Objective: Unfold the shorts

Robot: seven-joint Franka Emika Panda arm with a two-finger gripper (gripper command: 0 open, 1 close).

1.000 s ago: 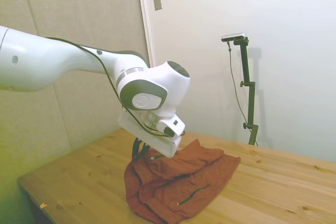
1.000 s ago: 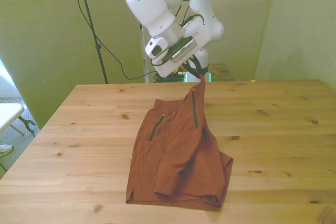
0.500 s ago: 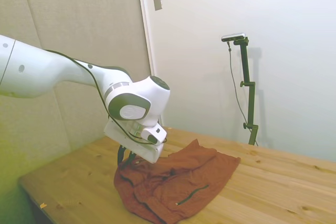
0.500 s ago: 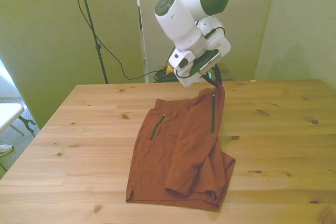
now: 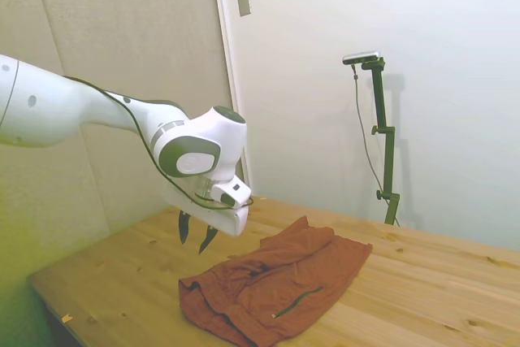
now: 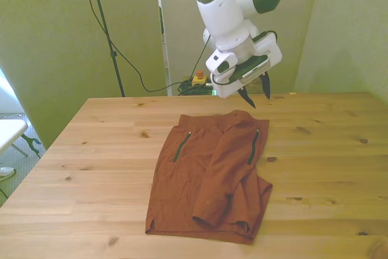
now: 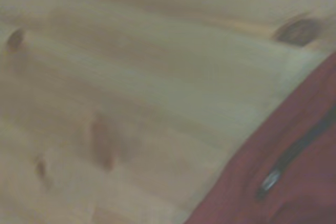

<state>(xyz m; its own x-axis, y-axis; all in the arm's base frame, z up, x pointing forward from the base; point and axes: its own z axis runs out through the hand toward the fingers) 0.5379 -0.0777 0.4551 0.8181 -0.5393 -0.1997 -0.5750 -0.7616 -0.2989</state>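
Hovering with the gripper spread open and empty above the waistband end of the shorts. Lying on the table half-opened — one leg overlapping the other. Risking a two-layer pinch next — dragging the whole garment instead of opening it.

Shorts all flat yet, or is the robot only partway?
Partway. Done: the shorts lie on the table, both dark pocket zips showing. In hand: nothing; the gripper hangs above the waistband, jaws open and empty. Left: one leg is doubled over the other and needs spreading out.
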